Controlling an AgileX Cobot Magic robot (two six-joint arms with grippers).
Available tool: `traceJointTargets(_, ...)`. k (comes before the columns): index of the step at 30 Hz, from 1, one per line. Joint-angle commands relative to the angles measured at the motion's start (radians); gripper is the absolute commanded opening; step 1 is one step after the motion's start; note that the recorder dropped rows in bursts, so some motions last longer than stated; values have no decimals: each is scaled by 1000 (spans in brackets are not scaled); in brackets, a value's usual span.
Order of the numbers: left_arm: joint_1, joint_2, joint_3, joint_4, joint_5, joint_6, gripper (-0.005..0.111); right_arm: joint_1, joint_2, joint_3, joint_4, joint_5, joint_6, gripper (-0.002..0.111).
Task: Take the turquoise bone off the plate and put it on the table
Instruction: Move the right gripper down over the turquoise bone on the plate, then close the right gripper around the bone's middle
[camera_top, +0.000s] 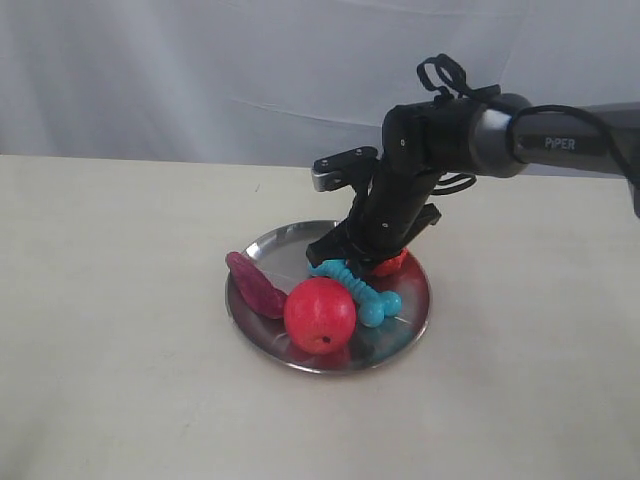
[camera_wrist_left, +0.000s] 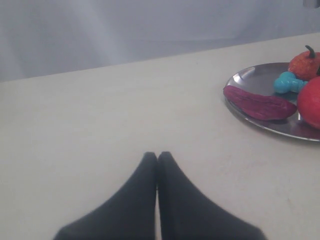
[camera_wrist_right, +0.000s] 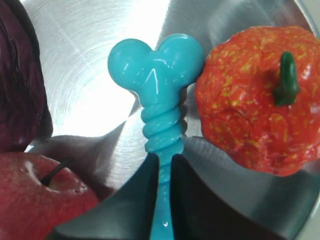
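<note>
The turquoise bone lies on the steel plate, between a red apple and a small orange pumpkin. My right gripper reaches down onto it. In the right wrist view the two dark fingers are just starting to open above the ribbed shaft of the bone, whose knobbed end touches the pumpkin. My left gripper is shut with nothing in it, well above the cream table, away from the plate. The left arm is out of the exterior view.
A dark purple sweet-potato toy lies along the plate's left rim, beside the apple. The plate sits mid-table on the cream tabletop. A white curtain hangs behind.
</note>
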Motion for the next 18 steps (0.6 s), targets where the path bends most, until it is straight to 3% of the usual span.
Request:
traceJointTargets(1, -2, -1, 3, 1, -1, 0, 0, 0, -3, -7, -7, -13, -1, 38)
traceJointTargets(3, -2, -1, 3, 1, -1, 0, 0, 0, -3, -7, 3, -13, -1, 47)
traceJointTargets(18, -2, -1, 3, 1, -1, 0, 0, 0, 15, -7, 3, -15, -1, 48)
